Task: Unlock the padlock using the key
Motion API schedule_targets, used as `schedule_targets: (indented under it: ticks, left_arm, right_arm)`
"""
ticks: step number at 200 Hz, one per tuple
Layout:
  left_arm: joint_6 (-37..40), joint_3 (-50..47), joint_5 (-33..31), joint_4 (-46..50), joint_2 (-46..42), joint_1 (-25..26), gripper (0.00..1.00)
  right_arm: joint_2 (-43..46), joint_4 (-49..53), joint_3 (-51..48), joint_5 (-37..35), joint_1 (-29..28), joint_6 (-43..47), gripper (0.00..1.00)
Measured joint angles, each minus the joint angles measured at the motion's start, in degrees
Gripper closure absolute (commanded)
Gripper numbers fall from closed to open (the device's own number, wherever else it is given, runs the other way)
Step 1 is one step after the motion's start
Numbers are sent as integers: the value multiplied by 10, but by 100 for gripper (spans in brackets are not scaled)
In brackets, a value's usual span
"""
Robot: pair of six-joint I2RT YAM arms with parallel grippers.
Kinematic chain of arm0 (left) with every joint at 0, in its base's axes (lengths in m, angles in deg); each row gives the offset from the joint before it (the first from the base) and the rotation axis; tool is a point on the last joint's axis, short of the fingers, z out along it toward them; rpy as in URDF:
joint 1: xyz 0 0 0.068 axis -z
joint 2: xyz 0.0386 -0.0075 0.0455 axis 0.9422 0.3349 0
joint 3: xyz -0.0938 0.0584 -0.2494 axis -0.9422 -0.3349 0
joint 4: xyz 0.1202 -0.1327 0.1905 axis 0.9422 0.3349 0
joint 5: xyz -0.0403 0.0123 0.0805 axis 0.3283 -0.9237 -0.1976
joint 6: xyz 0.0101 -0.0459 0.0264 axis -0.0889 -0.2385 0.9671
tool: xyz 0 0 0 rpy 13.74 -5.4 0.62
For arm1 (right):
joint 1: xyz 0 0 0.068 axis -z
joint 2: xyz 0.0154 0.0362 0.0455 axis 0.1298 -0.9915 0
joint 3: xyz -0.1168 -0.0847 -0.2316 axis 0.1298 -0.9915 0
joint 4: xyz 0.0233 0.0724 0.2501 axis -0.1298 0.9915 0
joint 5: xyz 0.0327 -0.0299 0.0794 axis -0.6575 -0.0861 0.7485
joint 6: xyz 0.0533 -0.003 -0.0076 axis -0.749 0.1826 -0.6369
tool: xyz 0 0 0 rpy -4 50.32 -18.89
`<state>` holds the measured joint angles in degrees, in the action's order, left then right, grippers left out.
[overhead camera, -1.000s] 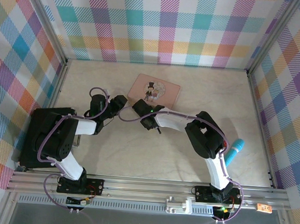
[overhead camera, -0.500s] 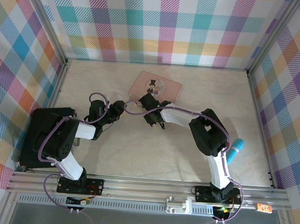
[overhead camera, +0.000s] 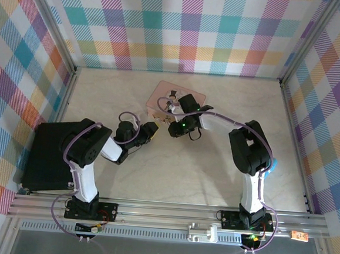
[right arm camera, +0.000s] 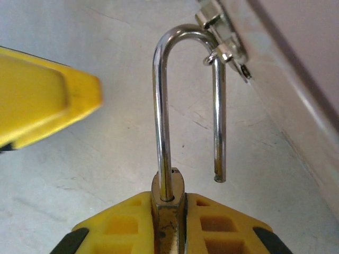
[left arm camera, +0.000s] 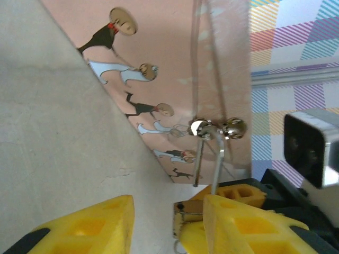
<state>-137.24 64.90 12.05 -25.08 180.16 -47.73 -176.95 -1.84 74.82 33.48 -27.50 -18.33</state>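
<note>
The brass padlock [right arm camera: 168, 186] stands pinched at its body in my right gripper [right arm camera: 169, 202], which is shut on it. Its steel shackle [right arm camera: 161, 79] is sprung open: one leg hangs free and the bend hooks through the clasp [left arm camera: 217, 127] of the pink tin [left arm camera: 175, 53]. My left gripper [left arm camera: 168, 205] is open, its yellow fingers [left arm camera: 85, 227] standing just short of the padlock [left arm camera: 188, 216] without squeezing it. In the top view the left gripper [overhead camera: 149, 130] and right gripper [overhead camera: 173, 126] meet just in front of the tin [overhead camera: 191, 96]. The key is hidden.
The pink tin lies at mid table behind both grippers. A black box [overhead camera: 47, 158] sits at the left by the left arm. A light blue object [overhead camera: 272, 165] lies behind the right arm's elbow. Checked walls enclose the table on three sides.
The right gripper has shut near the tin's front corner. The left gripper has swung right to meet it.
</note>
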Motion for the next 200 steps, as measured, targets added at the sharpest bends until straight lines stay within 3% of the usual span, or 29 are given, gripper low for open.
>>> schedule_targets:
  ticks: [77, 142, 200]
  left_arm:
    - [-15, 46, -36, -27, 18, 39, 60]
    - [3, 65, -46, 26, 18, 46, 77]
    - [15, 86, -53, 64, 18, 48, 73]
  right_arm:
    - [0, 0, -1, 51, 3, -9, 100]
    - [0, 1, -2, 51, 3, -9, 100]
    - [-1, 0, -2, 53, 3, -9, 100]
